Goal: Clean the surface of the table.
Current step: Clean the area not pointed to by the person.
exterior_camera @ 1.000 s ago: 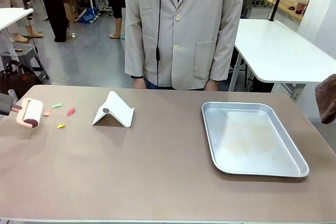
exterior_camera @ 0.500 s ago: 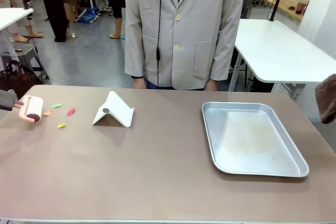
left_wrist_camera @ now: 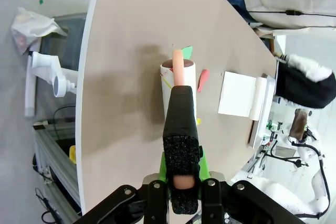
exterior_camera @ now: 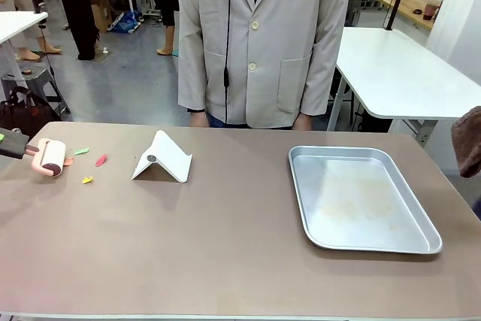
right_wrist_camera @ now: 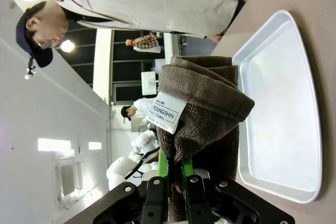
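Taupe desk (exterior_camera: 225,253) spans the front view, the person (exterior_camera: 263,35) in a pale jacket standing at its far side. Left hand (exterior_camera: 9,144) at the desk's left edge, clamped on the pink handle of a lint roller (exterior_camera: 51,157). The roller is just beside small coloured paper scraps (exterior_camera: 101,160); cannot tell if it touches the top. In the left wrist view the left hand (left_wrist_camera: 181,129) grips the handle, roller (left_wrist_camera: 178,85) over the desk (left_wrist_camera: 131,35), scraps alongside. White folded stand (exterior_camera: 164,157) sits left of centre, silver tray (exterior_camera: 353,201) on the right. Right hand (right_wrist_camera: 170,179) is closed on a brown towel (right_wrist_camera: 202,108), held up off the desk's right edge to the right of the tray (right_wrist_camera: 283,108); towel (exterior_camera: 470,140) shows at the right border
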{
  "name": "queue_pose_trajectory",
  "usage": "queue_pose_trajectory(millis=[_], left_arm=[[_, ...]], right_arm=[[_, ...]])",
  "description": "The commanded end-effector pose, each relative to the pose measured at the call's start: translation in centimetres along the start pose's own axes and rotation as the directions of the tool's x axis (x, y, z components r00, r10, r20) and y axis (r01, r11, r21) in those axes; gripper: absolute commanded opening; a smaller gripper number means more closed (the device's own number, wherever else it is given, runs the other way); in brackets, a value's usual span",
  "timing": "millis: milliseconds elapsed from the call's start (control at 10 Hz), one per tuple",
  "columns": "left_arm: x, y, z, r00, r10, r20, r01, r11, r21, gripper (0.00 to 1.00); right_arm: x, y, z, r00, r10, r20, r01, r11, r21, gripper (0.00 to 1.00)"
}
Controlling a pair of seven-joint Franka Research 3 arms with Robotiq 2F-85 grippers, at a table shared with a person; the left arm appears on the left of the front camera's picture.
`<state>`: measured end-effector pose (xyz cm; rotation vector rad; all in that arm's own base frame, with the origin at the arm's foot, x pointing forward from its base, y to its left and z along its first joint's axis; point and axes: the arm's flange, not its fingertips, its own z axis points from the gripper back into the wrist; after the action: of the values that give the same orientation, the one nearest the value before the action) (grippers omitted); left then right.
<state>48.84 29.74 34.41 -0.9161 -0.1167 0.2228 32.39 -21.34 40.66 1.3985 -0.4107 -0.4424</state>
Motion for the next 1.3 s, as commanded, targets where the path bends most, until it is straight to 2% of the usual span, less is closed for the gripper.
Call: queue_pose_trajectory(millis=[0, 600, 1200], left_arm=[[0.3, -0.2, -0.1, 0.999, 0.023, -0.027, -0.022, 0.999, 0.026, 0.03], [1.5, 0.3, -2.5, 0.996, 0.06, -0.063, -0.055, 0.996, 0.073, 0.03], [3.6, -2.5, -6.9, 0.993, 0.088, -0.081, -0.082, 0.994, 0.078, 0.03]], right_arm=[[-0.1, 0.3, 0.3, 1.0, 0.006, -0.006, -0.006, 1.0, 0.009, 0.0], [-0.1, 0.3, 0.3, 1.0, 0.006, -0.006, -0.006, 1.0, 0.009, 0.0], [-0.1, 0.3, 0.3, 1.0, 0.006, -0.006, -0.006, 1.0, 0.009, 0.0]])
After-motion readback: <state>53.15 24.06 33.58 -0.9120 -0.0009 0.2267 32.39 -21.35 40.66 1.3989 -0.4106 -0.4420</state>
